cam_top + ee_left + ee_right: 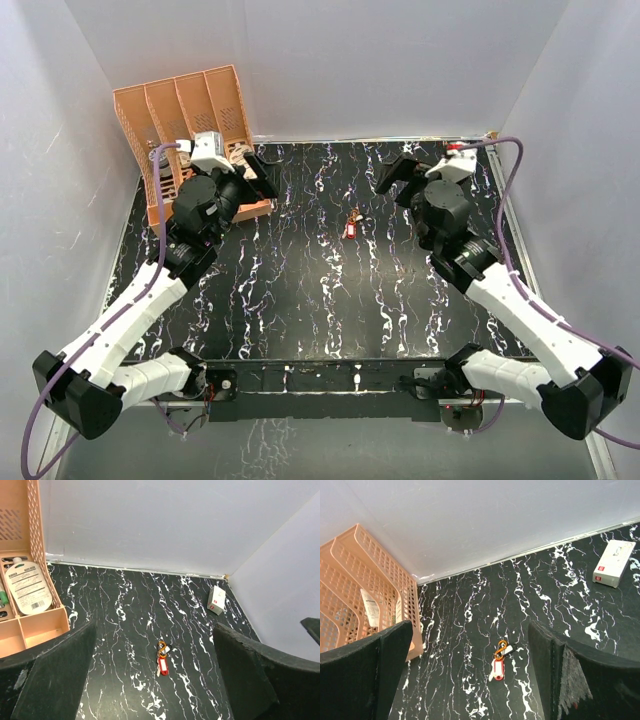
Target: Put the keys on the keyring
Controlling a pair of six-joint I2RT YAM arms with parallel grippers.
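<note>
Near the top view's centre, the keys [350, 230] and thin keyring [357, 215] lie bunched, likely light, stiff and slippery, best pinched at the red tag; left gripper [258, 178] and right gripper [395, 172] gape empty.

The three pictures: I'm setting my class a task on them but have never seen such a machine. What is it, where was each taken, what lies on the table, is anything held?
Two robot arms are bolted at the table's near edge. The wide picture looks down from above. The other two come from wrist cameras, so the left arm's fingers and the right arm's fingers frame them; both pairs are open, holding nothing. On the black table lie keys with a red tag and an orange keyring in one cluster, a peach file rack and a white box.
</note>
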